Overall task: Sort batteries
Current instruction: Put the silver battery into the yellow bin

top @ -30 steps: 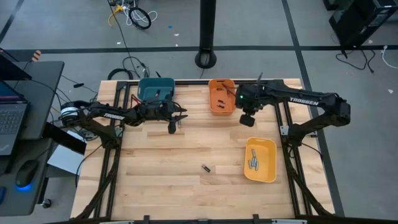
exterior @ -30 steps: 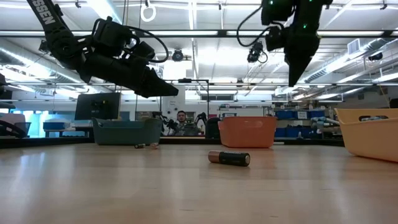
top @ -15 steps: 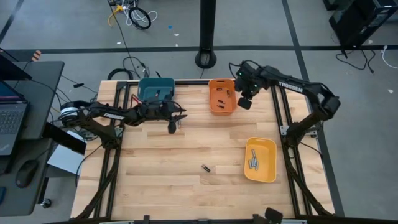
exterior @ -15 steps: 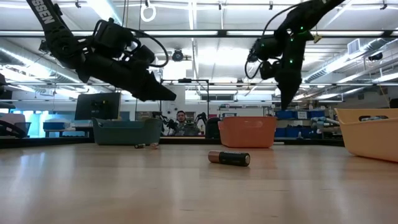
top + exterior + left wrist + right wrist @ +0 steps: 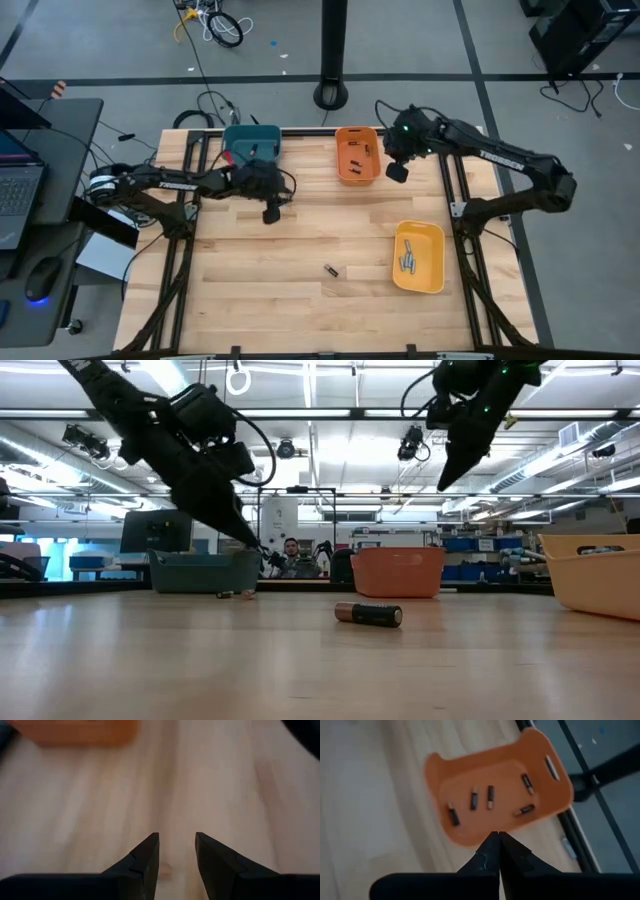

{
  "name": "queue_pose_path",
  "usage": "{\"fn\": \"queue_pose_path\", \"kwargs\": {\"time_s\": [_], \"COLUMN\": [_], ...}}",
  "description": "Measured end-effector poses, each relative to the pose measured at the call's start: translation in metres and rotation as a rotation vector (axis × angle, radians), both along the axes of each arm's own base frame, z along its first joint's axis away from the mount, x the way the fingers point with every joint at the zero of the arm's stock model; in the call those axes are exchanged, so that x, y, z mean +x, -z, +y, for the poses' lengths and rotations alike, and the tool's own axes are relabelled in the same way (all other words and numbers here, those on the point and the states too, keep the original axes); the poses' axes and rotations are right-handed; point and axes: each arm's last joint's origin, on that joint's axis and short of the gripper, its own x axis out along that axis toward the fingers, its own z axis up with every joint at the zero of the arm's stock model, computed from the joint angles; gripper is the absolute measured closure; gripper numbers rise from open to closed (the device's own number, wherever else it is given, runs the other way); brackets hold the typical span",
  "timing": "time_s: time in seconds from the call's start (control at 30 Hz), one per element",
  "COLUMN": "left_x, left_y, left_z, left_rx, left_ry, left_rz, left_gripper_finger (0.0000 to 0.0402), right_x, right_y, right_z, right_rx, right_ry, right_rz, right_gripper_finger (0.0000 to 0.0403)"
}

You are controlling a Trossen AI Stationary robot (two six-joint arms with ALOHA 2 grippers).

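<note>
One dark battery lies on its side on the bare wood in the middle of the table, and shows in the low view too. The low view shows two tiny batteries lying in front of the teal bin. My left gripper hangs open over the wood near the teal bin, tipped down; a small pale piece lies on the table below its fingers. My right gripper is shut and empty, high beside the orange bin, which holds several batteries.
A yellow bin with a few batteries stands at the right, near the front. The orange bin and the teal bin stand along the far edge. Bare wood lies between the bins. A person shows far behind the table.
My left gripper has tipped from nearly level to slanting steeply down at the table, staying open. My right gripper has swung toward the far edge, to the right side of the orange bin, and now slants instead of pointing straight down.
</note>
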Motion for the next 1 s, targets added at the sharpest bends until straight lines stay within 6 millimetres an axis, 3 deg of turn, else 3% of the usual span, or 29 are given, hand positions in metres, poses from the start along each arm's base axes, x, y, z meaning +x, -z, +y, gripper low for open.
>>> {"fn": "queue_pose_path", "kwargs": {"time_s": [0.27, 0.6, 0.77, 1.0], "left_x": [0.0, 0.003, 0.005, 0.008], "left_y": [0.002, 0.0, -0.002, -0.003], "left_z": [-0.019, -0.016, -0.015, -0.012], "left_rx": [0.003, 0.025, 0.046, 0.044], "left_ry": [-0.003, -0.077, -0.076, -0.029], "left_rz": [0.135, 0.101, 0.041, -0.183], "left_gripper_finger": [0.0243, 0.0149, 0.0148, 0.0241], "right_x": [0.0, 0.004, -0.001, -0.004], "right_y": [0.021, 0.04, 0.048, 0.076], "right_z": [0.031, 0.048, 0.016, -0.064], "right_rx": [-0.014, -0.041, -0.093, 0.003], "right_ry": [-0.078, -0.091, 0.059, 0.258], "right_rz": [-0.084, -0.084, -0.026, 0.043], "right_gripper_finger": [0.0394, 0.0393, 0.0394, 0.0395]}}
